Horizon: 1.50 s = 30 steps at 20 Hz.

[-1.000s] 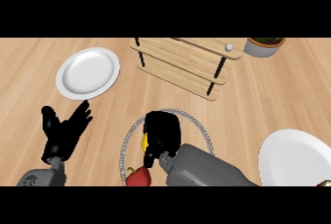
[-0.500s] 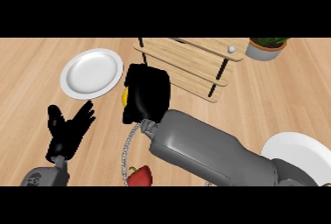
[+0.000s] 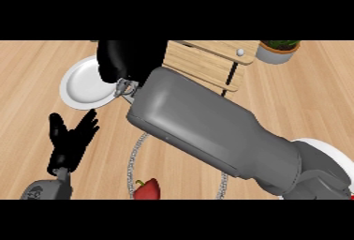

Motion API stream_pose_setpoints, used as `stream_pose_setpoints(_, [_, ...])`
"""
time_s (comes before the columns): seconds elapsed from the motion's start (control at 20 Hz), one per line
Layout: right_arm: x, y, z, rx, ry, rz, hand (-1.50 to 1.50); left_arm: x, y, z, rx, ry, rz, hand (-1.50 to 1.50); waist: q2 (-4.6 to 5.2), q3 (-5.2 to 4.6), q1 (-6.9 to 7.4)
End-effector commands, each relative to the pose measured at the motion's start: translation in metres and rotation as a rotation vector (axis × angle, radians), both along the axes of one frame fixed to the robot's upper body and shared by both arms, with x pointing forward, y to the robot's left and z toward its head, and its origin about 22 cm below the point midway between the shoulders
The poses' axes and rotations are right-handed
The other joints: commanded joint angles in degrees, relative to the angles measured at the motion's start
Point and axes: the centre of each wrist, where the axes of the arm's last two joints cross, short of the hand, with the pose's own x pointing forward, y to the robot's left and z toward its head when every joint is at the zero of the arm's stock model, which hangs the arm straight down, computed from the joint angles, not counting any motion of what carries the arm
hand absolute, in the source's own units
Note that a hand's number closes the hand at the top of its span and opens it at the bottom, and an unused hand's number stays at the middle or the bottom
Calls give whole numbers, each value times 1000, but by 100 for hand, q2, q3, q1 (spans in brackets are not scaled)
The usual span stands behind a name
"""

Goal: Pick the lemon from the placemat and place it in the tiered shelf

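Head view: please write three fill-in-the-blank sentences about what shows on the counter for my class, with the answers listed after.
1. The pepper on the placemat is coloured ____.
2. The potted plant stands to the ____ of the tiered shelf.
3. The left hand, below the white plate at the view's left, is not shut but ____.

Answers: red; right; open.

Bright even light, surface (image 3: 41,70) lit evenly edge to edge, soft sheen on forearm (image 3: 200,126) top w/ darker underside, right hand (image 3: 128,58) flat black.
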Motion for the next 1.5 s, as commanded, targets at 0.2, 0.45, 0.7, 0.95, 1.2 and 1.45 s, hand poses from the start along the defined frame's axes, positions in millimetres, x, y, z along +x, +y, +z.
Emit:
stream_pose_setpoints(0.2, [13, 10, 64, 136, 49, -281, 150, -1, 14, 1, -27, 12, 39, 0, 53, 1, -157])
stream_pose_setpoints(0.45, [16, 11, 103, 183, -1, -323, 150, -8, 2, -8, -18, -5, 27, 0, 79, 9, -215])
stream_pose_setpoints(0.7, [37, -8, 126, 143, 28, -351, 150, -14, 2, -14, -1, -16, 23, 0, 123, 7, -191])
stream_pose_setpoints(0.95, [53, -19, 121, 133, 75, -317, 150, -15, 12, -8, -3, -6, 34, 0, 126, 14, -192])
stream_pose_setpoints(1.2, [75, -33, 93, 81, 120, -314, 150, -13, -6, -11, -4, -6, 43, 0, 136, 15, -203])
stream_pose_setpoints(1.45, [88, -46, 90, 46, 108, -332, 150, -15, 20, 2, 2, -8, 25, 0, 138, 15, -163])
